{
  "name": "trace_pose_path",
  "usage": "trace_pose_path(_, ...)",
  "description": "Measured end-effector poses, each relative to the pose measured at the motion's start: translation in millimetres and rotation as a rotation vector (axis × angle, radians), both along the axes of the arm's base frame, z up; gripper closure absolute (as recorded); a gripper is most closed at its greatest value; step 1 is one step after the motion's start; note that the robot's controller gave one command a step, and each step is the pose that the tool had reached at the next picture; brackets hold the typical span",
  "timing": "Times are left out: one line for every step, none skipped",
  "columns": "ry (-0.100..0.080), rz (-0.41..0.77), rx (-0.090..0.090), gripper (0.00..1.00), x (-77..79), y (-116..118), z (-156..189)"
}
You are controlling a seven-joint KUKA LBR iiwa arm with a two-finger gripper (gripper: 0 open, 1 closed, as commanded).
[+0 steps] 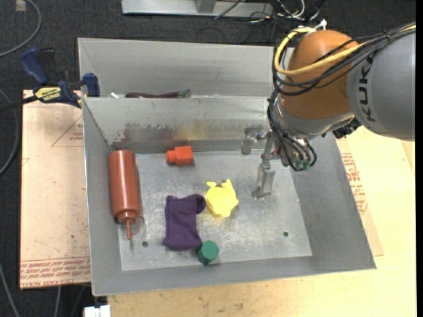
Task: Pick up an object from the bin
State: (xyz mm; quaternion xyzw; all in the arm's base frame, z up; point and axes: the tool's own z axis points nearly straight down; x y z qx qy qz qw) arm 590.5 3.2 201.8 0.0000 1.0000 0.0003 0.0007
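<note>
Yellow lumpy toy (221,199) mid-bin, touching purple cloth (182,222) on its left, just left of gripper (263,189). Low over bare floor of bin (330,243), nothing seen held; jaws spread or pressed together, cannot tell. Likely risks: closing on nothing if lowered straight down; nudging toy aside if off-centre; snagging cloth along with it.
</note>
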Motion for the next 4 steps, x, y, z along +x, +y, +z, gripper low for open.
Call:
trace_pose_path(-0.006, 0.071, -0.001, 0.00, 4.0, 4, -29)
trace_pose_path(-0.004, 0.116, 0.000, 0.00, -16.2, 20, -98)
trace_pose_path(-0.013, 0.336, -0.001, 1.00, 19.5, 40, -128)
trace_pose_path(-0.013, 0.336, -0.001, 1.00, 19.5, 40, -128)
